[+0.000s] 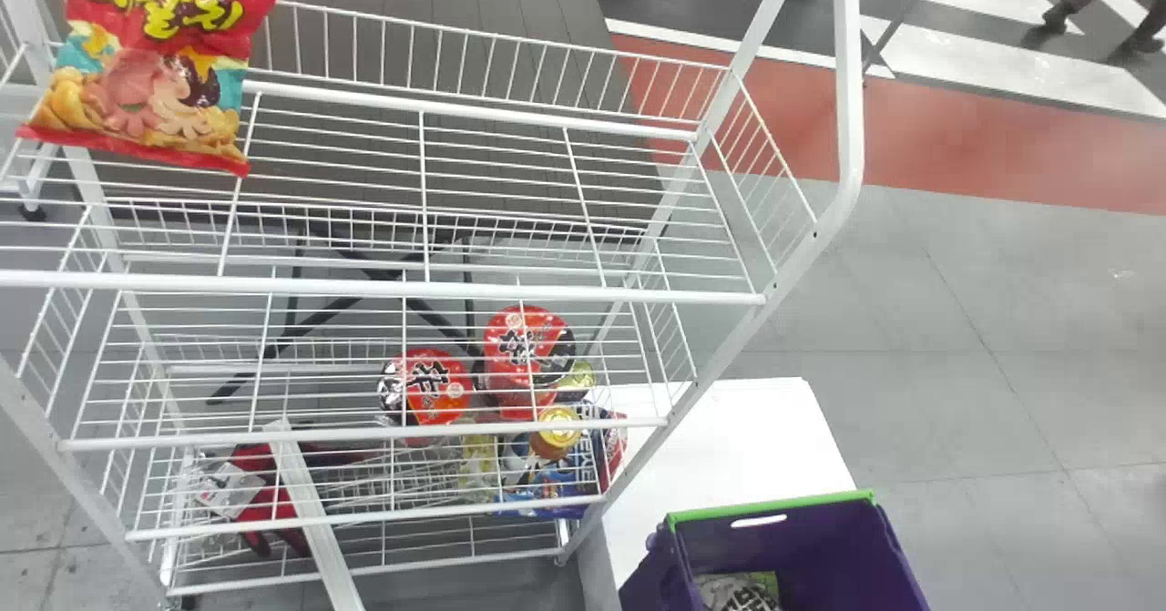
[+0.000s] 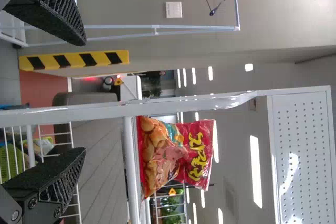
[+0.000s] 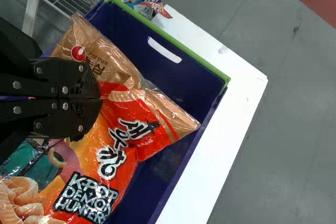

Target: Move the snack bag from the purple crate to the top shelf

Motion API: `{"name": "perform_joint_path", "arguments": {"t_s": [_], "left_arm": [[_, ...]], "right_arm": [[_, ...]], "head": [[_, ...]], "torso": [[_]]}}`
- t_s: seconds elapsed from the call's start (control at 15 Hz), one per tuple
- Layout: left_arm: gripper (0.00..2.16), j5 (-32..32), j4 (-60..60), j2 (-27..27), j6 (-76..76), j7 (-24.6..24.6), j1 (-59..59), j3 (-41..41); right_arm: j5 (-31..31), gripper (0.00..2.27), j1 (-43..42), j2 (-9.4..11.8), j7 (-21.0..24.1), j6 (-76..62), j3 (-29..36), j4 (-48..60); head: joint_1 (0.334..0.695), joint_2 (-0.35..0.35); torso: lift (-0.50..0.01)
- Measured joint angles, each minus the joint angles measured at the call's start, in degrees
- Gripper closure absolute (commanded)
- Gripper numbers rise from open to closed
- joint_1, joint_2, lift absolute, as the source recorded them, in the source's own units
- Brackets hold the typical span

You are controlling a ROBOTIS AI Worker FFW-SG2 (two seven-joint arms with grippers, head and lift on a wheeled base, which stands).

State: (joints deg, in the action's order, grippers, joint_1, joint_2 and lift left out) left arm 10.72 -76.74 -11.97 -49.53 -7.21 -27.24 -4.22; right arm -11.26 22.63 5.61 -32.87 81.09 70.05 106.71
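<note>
Packet (image 1: 150, 65) at left on top shelf (image 1: 547, 293), cups (image 1: 524, 342) lower down, crate (image 1: 874, 538) at right on table (image 1: 729, 438), snack bag (image 3: 131, 124) at crate

Beside the jaws of your right gripper (image 3: 100, 98), you can read "새우깡" and "KPOP DEMON HUNTERS" on the orange snack bag (image 3: 126, 129). Well beyond the parted jaws of your left gripper (image 2: 84, 96), the red bag (image 1: 164, 74) reads "자갈치" and, smaller, "문어!"

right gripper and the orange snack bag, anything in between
Nothing: in the right wrist view, the right gripper pinches the orange snack bag directly, with no gap.
</note>
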Motion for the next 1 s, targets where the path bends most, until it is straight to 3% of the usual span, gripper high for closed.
{"name": "perform_joint_path", "arguments": {"t_s": [1.0], "left_arm": [[0.10, -0.1, -0.6, -0.5, 1.8, -0.4, -0.4, -0.1]], "right_arm": [[-0.1, 2.12, 0.4, -0.2, -0.8, 0.4, 0.3, 0.3]], "head": [[0.695, -0.350]], "torso": [[-0.033]]}}
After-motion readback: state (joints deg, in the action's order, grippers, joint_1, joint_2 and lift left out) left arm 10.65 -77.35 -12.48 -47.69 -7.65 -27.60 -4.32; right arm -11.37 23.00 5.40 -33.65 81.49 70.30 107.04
